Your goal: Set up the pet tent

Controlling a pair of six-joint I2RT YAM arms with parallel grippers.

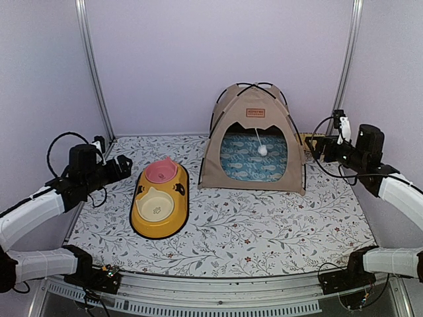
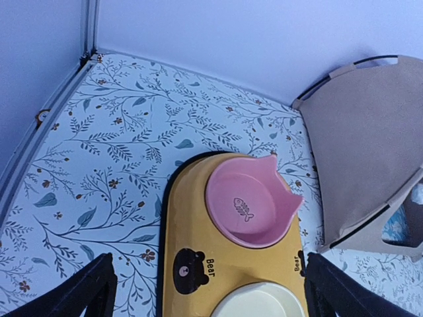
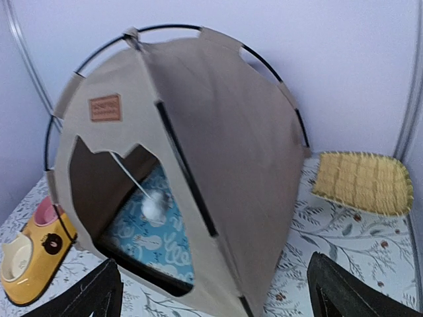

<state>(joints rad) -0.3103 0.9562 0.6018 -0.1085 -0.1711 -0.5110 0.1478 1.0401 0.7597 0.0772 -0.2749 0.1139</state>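
The beige pet tent [image 1: 254, 132] stands upright at the back middle of the table, black poles crossing over its top, a brown label above its opening and a white pom-pom [image 1: 262, 150] hanging in the doorway. A light blue patterned mat [image 1: 254, 160] lies inside. The tent fills the right wrist view [image 3: 225, 152], and its side shows in the left wrist view [image 2: 363, 152]. My left gripper [image 1: 125, 163] is open and empty, left of the yellow bowl tray. My right gripper [image 1: 312, 146] is open and empty, just right of the tent.
A yellow oval bowl tray [image 1: 160, 198] with a pink bowl [image 2: 248, 207] and a cream bowl [image 1: 155, 205] lies left of the tent. A yellow woven mat [image 3: 361, 181] lies right of the tent in the back right corner. The floral cloth [image 1: 264, 224] covers the table.
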